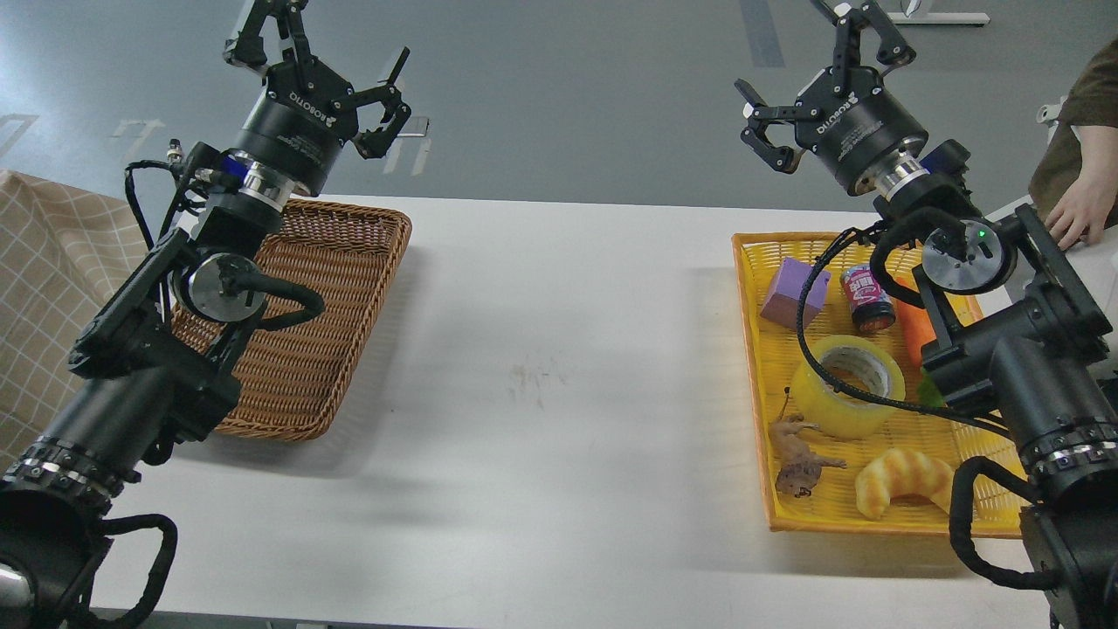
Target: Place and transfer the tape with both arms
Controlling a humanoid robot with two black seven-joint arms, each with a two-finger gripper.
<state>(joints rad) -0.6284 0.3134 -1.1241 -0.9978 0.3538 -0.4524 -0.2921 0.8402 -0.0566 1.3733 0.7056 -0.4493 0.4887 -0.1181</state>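
Observation:
The tape (845, 386), a wide translucent yellow roll with a grey core, lies flat in the yellow basket (753, 349) at the right of the white table. A black cable of my right arm crosses in front of it. My right gripper (817, 83) is open and empty, raised high above the far end of the yellow basket, well clear of the tape. My left gripper (319, 74) is open and empty, raised above the far edge of the brown wicker basket (341, 288) at the left.
In the yellow basket lie a purple block (790, 293), a small red-labelled can (866, 300), an orange object (917, 330), a brown toy animal (799, 459) and a golden croissant toy (900, 489). A person's hand (1079, 210) rests at the far right. A checked cloth (52, 262) lies at the left.

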